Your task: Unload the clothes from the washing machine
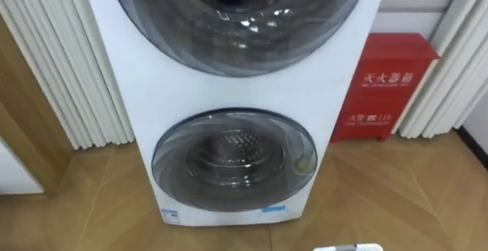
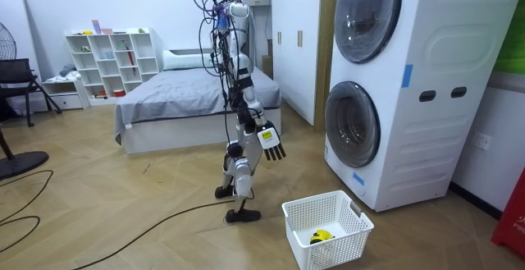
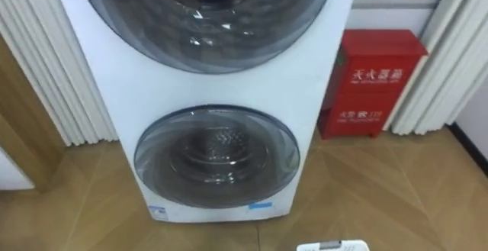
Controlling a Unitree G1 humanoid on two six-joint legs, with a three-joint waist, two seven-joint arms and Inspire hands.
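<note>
A white stacked washing machine (image 1: 229, 91) stands right in front of me. Its lower round door (image 1: 232, 159) is closed, and the steel drum shows through the dark glass. The upper door (image 1: 236, 14) is closed too. I cannot make out any clothes behind the glass. In the room view I stand upright about a step from the machine (image 2: 394, 89), facing it. My right hand (image 2: 271, 143) hangs at my side with straight fingers and holds nothing. A white laundry basket (image 2: 328, 225) sits on the floor between me and the machine; its rim (image 1: 348, 247) peeks in at the bottom edge.
A red cabinet (image 1: 385, 87) stands right of the machine. White ribbed panels (image 1: 69, 60) flank it on the left. A small yellow thing (image 2: 320, 237) lies in the basket. A bed (image 2: 189, 98) and a white shelf (image 2: 111, 61) are behind me.
</note>
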